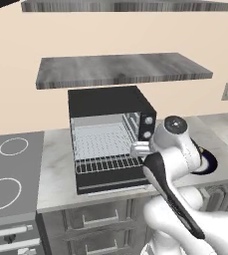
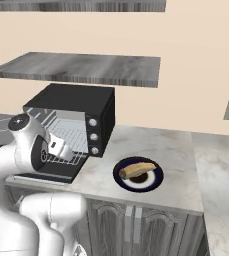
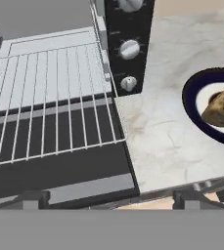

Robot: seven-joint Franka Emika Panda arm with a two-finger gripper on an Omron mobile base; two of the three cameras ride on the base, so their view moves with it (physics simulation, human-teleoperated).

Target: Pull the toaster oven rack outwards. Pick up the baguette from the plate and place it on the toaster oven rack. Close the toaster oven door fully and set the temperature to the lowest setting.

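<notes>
Gripper (image 3: 108, 197), jaws spread and holding nothing, above the lowered toaster oven door (image 3: 55, 168). Toaster oven rack (image 3: 50, 105) drawn out over it. Baguette (image 2: 137, 170) on plate (image 2: 156, 181), right of the oven.

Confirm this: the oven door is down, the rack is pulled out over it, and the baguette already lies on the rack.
Wrong on the baguette: the right base view shows it on the plate, beside the oven. The door is down and the rack is pulled out over it, bare.

No readable text, brand, number or sign appears anywhere. The black knob panel (image 3: 128, 49) ahead of the end effector carries only small unlabelled tick marks beside its knobs.
</notes>
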